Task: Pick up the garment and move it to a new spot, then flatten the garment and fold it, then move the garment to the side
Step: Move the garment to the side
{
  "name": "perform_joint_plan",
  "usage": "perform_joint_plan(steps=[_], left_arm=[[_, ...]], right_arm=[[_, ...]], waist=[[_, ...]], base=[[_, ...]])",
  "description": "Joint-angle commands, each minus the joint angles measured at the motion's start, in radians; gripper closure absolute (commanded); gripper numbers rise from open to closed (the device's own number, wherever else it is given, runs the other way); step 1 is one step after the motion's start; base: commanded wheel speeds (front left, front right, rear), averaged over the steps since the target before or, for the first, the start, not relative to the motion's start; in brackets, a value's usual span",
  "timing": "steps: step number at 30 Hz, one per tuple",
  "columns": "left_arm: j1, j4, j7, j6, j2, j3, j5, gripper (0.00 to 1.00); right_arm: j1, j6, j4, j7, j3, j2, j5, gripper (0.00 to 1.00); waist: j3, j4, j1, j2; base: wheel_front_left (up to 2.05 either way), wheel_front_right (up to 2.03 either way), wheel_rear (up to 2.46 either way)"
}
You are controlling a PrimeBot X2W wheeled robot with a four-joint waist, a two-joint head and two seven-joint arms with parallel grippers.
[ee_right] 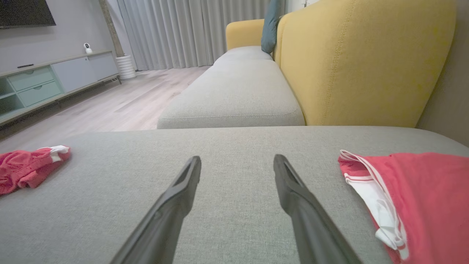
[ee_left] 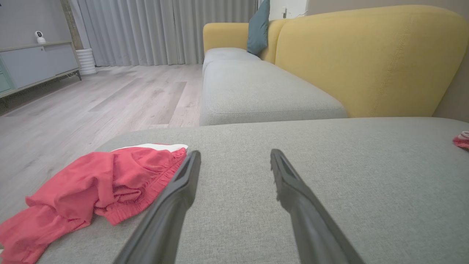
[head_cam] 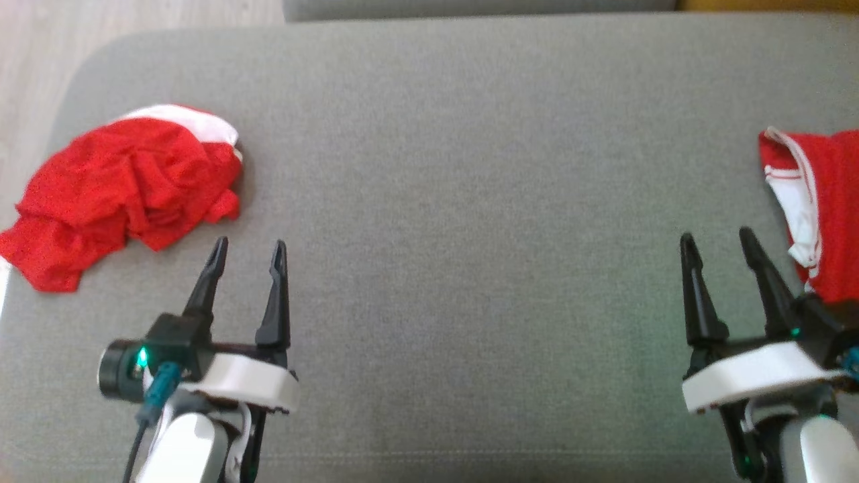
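A crumpled red garment with a white band [head_cam: 127,188] lies at the left end of the grey cushion [head_cam: 470,201]; it also shows in the left wrist view [ee_left: 95,183] and the right wrist view [ee_right: 25,167]. My left gripper [head_cam: 248,247] hovers open just right of and nearer than it, nothing between its fingers. A second red garment with white trim [head_cam: 825,201] lies flatter at the right edge [ee_right: 421,198], and a small bit of it shows in the left wrist view [ee_left: 462,140]. My right gripper [head_cam: 717,236] stands open and empty just left of that one.
A wide stretch of bare grey cushion lies between the two grippers. Beyond it a yellow sofa back [ee_right: 366,62] and a longer grey seat [ee_left: 256,91] run away. Wooden floor [ee_left: 91,99] lies past the cushion's left edge, with a low cabinet [ee_right: 44,80] by the wall.
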Motion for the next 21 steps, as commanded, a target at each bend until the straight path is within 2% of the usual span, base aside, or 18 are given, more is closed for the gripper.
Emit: perform_joint_plan(steps=[1,10,21], left_arm=[[-0.022,-0.026,-0.007,0.008,0.015,0.039,-0.008,0.00],[0.042,-0.006,0.010,0.019,0.020,0.019,-0.011,0.00],[0.064,-0.006,0.020,0.028,0.026,0.014,-0.022,0.00]], right_arm=[[-0.011,0.004,-0.041,0.003,0.022,-0.003,0.009,0.00],[0.089,0.004,-0.072,0.041,0.010,-0.003,0.030,0.00],[0.119,0.004,-0.102,0.061,0.002,-0.002,0.033,0.00]], waist=[[-0.036,0.008,0.0001,-0.0001],[-0.132,0.005,0.0001,-0.0001],[-0.154,0.001,0.0001,-0.0001]], base=[[0.00,0.00,0.00],[0.00,0.00,0.00],[0.00,0.00,0.00]])
